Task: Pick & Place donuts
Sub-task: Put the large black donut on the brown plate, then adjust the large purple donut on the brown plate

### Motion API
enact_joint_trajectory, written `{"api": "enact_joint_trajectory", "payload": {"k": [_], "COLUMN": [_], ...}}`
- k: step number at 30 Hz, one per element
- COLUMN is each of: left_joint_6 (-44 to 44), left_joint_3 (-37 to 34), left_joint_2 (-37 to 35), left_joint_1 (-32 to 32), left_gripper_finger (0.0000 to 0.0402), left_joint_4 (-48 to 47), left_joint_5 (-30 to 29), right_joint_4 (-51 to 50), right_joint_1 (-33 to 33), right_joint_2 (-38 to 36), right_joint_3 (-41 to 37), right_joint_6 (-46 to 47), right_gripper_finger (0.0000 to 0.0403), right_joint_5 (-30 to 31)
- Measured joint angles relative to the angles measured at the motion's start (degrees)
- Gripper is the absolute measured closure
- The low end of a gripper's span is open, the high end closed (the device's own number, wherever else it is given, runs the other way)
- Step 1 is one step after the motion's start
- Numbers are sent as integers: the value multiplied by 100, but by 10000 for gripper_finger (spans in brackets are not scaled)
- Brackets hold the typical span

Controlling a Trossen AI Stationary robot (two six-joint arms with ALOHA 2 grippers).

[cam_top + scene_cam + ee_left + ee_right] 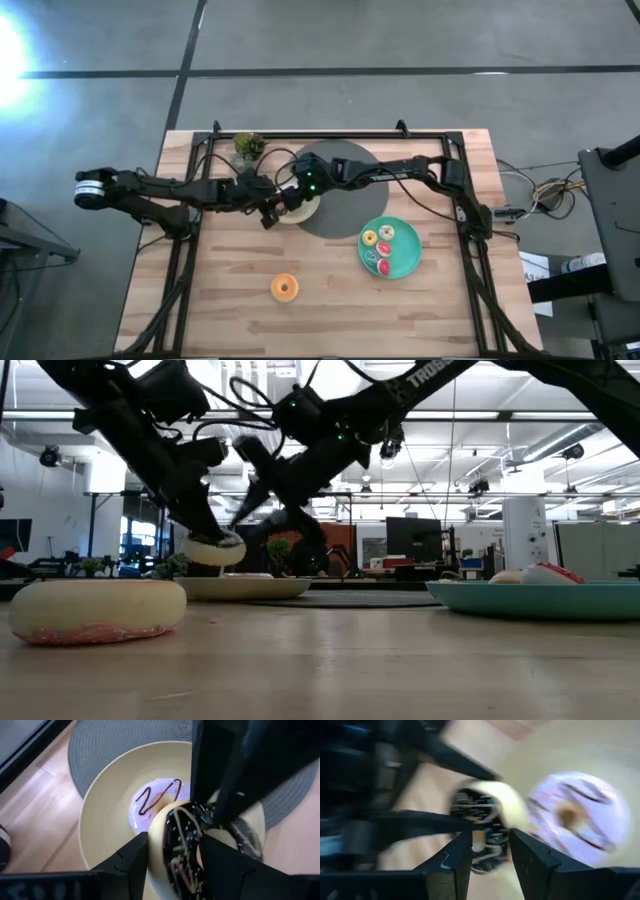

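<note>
My left gripper point(172, 840) is shut on a chocolate-frosted donut with sprinkles point(175, 847), held just above the cream plate point(107, 820). In the low view the left gripper point(215, 532) keeps that donut point(215, 550) clear of the plate point(240, 588). A white-frosted donut with a chocolate drizzle point(157, 802) lies flat in the plate. My right gripper point(490, 837) reaches in from the far right. Its open fingers stand by the same chocolate donut point(482, 817). Another donut point(285, 287) lies on the table, orange face up. My left gripper pinches the chocolate donut between its two fingers point(135, 857), one on each face, near the rim point(160, 827). The donut is lifted clear above the cream plate. My right gripper has its fingertips point(215, 812) at the donut's far rim; whether they touch it I cannot tell.
The cream plate sits on a large dark grey disc point(350, 205). A teal plate point(410, 262) with four donuts point(381, 250) stands near the table's right side. A small potted plant point(248, 146) is at the far edge. Bare wood lies along the near edge.
</note>
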Motion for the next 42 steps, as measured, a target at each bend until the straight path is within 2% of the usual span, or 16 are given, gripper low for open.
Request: {"api": "enact_joint_trajectory", "payload": {"k": [4,8,11,19,23,28,36,42], "left_joint_6": [135,497,463,-21,-229,-823,-1237,-1295], "left_joint_3": [0,-4,-20,-79,-59,-118,-515,-581], "left_joint_2": [-174,-251,-328,-763,-875,-882,-493,-471], "left_joint_1": [-2,37,64,66,46,-7,-61,-61], "left_gripper_finger": [252,252,252,252,252,252,252,252], "left_joint_4": [246,278,-40,-316,-340,-48,275,476], "left_joint_5": [45,-338,-575,-584,-387,627,660,657], "right_joint_4": [-707,-850,-804,-1002,-952,-844,-773,-745], "right_joint_1": [-74,-174,-192,-239,-264,-267,-380,-387], "right_joint_2": [-50,-146,-244,-259,-106,-70,-7,330], "right_joint_3": [-10,-15,-15,-13,-13,0,-44,18], "right_joint_6": [-206,-288,-389,-915,-1090,-1911,-2134,-1954], "right_gripper_finger": [291,299,301,291,290,300,320,321], "right_joint_5": [486,683,738,690,691,689,592,220]}}
